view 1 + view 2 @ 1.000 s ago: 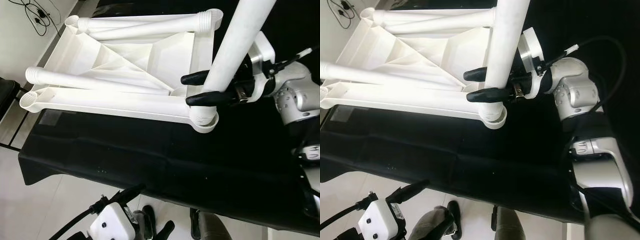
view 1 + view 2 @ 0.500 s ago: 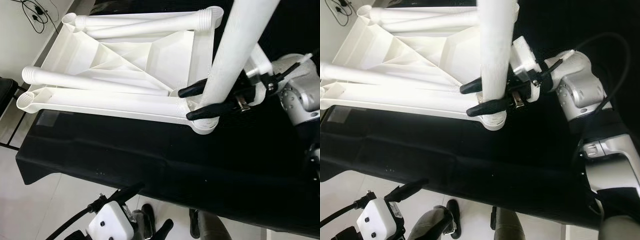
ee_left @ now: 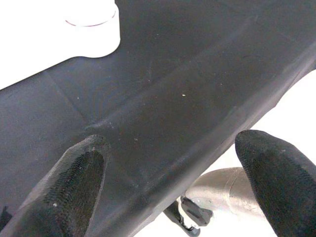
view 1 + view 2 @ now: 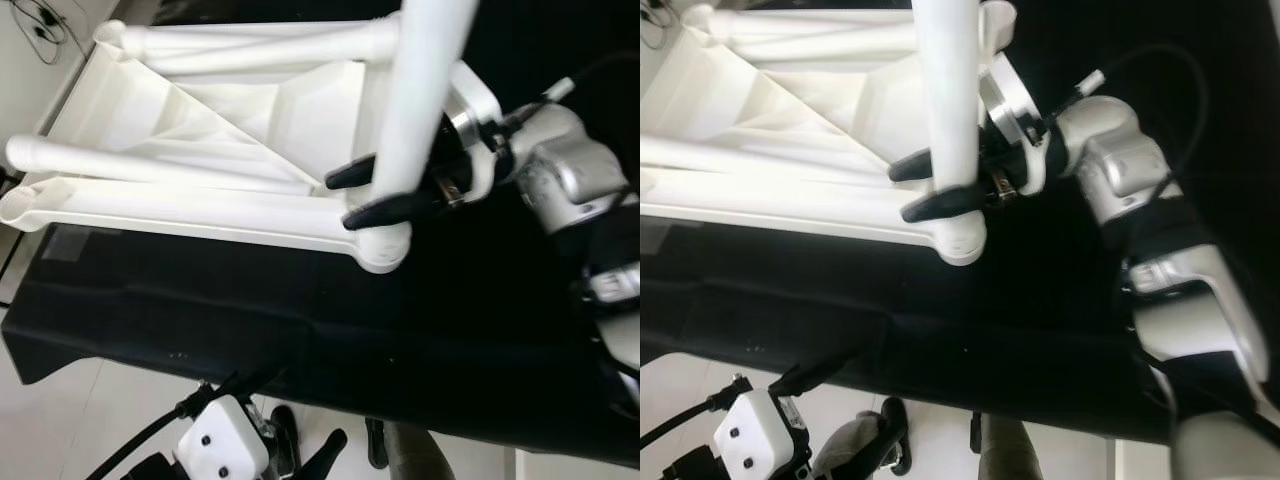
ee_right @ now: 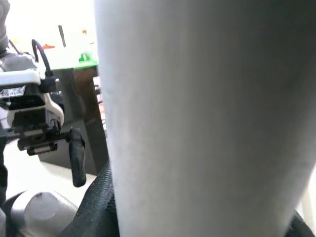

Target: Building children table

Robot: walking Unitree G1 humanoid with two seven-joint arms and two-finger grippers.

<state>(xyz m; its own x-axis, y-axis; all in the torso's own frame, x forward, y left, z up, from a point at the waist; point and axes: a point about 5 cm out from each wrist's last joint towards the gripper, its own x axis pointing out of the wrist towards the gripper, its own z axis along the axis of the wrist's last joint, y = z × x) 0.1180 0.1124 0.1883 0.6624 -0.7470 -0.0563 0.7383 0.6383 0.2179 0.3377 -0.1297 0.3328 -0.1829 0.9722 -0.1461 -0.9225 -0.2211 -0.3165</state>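
The right gripper point(image 4: 375, 192) stays clamped on the upright white table leg point(image 4: 420, 90), now more vertical, its foot in the corner socket point(image 4: 383, 247) of the upturned tabletop point(image 4: 200, 150). Left gripper point(image 3: 168, 177) hangs idle, fingers apart, over the black cloth point(image 3: 163, 89).

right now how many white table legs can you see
4. One table leg stands upright in the right gripper and in the near corner socket of the tabletop. One leg lies loose across the upturned tabletop. Two legs lie along its far edge; others may be hidden.
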